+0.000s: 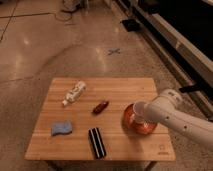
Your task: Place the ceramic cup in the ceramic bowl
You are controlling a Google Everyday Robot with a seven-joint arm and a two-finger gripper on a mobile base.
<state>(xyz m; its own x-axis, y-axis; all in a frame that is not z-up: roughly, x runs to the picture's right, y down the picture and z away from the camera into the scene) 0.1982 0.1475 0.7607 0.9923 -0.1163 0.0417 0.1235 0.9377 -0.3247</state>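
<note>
Counting across the wooden table [125, 87], left to right: six loose things and one arm.
Blue cloth-like piece [61, 129]: one, near the front left corner, lying flat.
White bottle [75, 93]: one, on its side toward the back left, neck aimed at the front left; it has a printed label, the writing too small to read.
Black oblong block [96, 142]: one, at the front edge, just right of the blue piece, long side running front to back.
Dark-red oblong object [100, 106]: one, mid-table, lying slantwise between the bottle and the bowl.
Ceramic bowl [134, 126]: one, orange-red, on the right half of the table, partly covered by the arm.
Ceramic cup [139, 111]: one, pale, upright, over the inside of the bowl; whether it touches the bowl's floor cannot be told.
White robot arm [182, 118]: one, reaching in from the right.
Gripper [142, 117]: at the cup, over the bowl; whether it clasps the cup or stands apart cannot be told.
Mark on table [161, 147]: one small printed sign near the front right corner, unreadable.
</note>
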